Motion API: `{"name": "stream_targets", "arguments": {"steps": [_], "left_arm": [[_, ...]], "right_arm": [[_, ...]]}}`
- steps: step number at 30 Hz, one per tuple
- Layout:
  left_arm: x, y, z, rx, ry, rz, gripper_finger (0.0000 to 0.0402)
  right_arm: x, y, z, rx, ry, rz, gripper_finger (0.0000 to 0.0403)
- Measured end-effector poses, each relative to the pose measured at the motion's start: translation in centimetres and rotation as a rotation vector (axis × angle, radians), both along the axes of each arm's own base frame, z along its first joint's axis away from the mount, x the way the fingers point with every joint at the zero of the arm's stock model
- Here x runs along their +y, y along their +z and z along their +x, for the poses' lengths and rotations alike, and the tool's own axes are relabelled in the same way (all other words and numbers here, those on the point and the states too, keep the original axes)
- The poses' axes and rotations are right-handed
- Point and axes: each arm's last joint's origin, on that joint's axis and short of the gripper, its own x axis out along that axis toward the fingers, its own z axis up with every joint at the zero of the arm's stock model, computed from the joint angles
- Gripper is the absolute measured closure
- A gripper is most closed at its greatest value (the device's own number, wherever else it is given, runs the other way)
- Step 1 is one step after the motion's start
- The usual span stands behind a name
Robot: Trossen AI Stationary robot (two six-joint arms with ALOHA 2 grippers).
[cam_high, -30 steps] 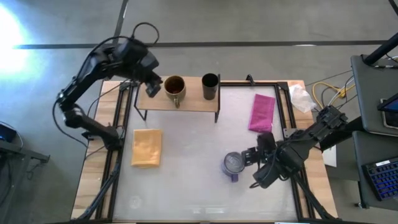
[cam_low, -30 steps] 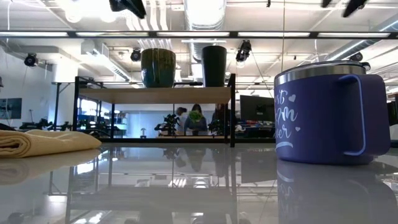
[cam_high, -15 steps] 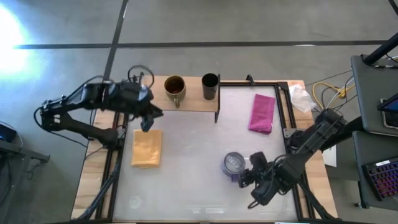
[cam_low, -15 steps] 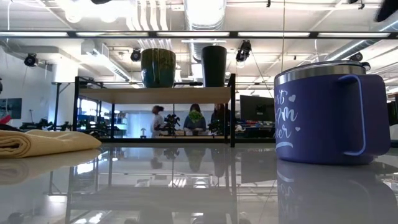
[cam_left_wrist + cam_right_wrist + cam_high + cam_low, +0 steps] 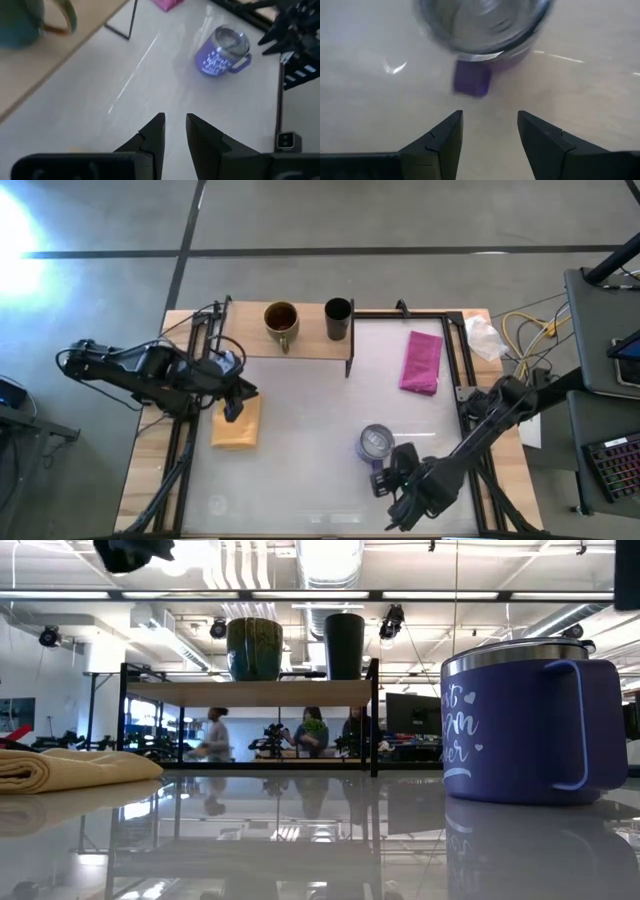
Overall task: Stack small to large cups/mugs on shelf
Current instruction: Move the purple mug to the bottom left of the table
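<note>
Bright overhead lights glare off the glossy table [image 5: 320, 840]; wrist views blurred.

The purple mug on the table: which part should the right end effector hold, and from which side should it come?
Probably the handle. The purple mug stands upright with its handle pointing toward the table's near edge, straight at the open right end effector. Coming in from that side, the fingers could close on either side of the handle. The silvery top looks too wide to span.

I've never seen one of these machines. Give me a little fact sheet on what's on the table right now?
On shelf: olive-brown mug, black cup
On table, off shelf: purple mug, upright
Left end effector: open, empty, above the yellow-tan pad
Right end effector: open, empty, beside the purple mug's handle
Also there: pink cloth
</note>
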Motion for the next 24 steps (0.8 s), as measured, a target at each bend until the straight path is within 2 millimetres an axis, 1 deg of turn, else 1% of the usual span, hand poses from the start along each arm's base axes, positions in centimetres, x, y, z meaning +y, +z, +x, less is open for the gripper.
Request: {"name": "stream_targets", "arguments": {"steps": [3,5,7,9,12,13,18,24], "left_arm": [[-0.5,-1.7,0.2,0.049,-0.008,-0.037,0.0338],[-1.2,-2.9,0.5,0.071,-0.050,-0.072,0.0338],[-1.9,-4.2,0.6,0.094,-0.086,-0.080,0.0338],[-2.6,-5.2,1.0,0.076,-0.107,-0.099,0.0338],[-3.3,-6.5,1.5,0.038,-0.121,-0.130,0.0338],[-3.5,-6.8,1.7,0.018,-0.128,-0.138,0.0338],[-3.9,-7.3,2.2,-0.057,-0.145,-0.165,0.0338],[-3.9,-7.4,2.2,-0.059,-0.136,-0.176,0.0338]], "right_arm": [[-0.4,-0.1,-0.4,0.009,-0.110,-0.030,0.0234],[-0.7,0.4,-0.7,0.014,-0.125,-0.025,0.0255],[-0.9,1.0,-1.0,0.018,-0.127,-0.008,0.0284],[-1.3,1.4,-1.2,0.029,-0.131,-0.014,0.0320],[-2.2,1.1,-1.1,0.064,-0.150,-0.033,0.0377],[-2.6,0.9,-1.0,0.069,-0.157,-0.036,0.0385],[-4.3,-0.8,-0.9,0.110,-0.202,-0.076,0.0393],[-6.2,-3.5,-1.5,0.157,-0.236,-0.128,0.0394]]}}
